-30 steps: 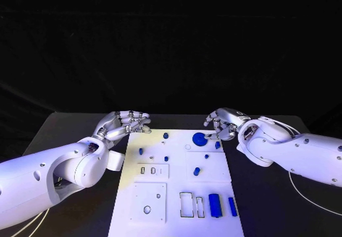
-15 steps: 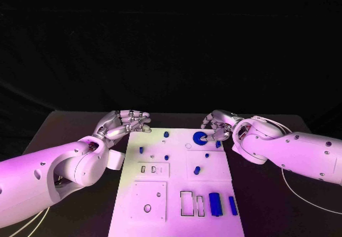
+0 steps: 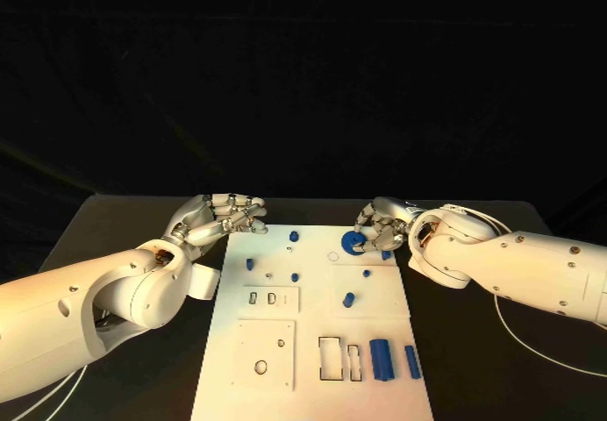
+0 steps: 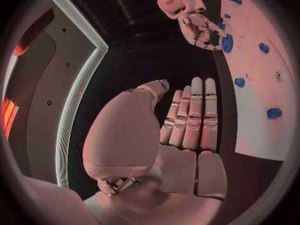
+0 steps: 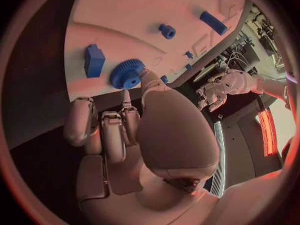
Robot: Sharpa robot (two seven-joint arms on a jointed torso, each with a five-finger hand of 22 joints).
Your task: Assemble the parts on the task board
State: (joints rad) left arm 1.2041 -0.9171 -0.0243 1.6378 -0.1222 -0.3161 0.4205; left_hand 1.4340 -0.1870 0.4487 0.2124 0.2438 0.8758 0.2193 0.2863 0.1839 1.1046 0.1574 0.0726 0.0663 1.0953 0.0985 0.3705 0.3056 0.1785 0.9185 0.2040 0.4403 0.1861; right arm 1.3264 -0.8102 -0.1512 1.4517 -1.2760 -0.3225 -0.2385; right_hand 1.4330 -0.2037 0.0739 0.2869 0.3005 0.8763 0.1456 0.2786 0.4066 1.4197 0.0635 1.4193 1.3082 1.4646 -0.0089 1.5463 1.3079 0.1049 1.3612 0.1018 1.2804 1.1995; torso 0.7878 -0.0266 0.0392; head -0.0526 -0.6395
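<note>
Blue gear [image 3: 353,244] on task board [image 3: 312,351], right hand [image 3: 383,230] pinching it, left hand [image 3: 223,217] curled in, holding nothing.

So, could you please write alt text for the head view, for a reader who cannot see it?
The right hand touches a blue gear at the far end of the white task board on a black table. The left hand hovers, fingers curled, off the board's far left corner; small blue parts dot the board.
</note>
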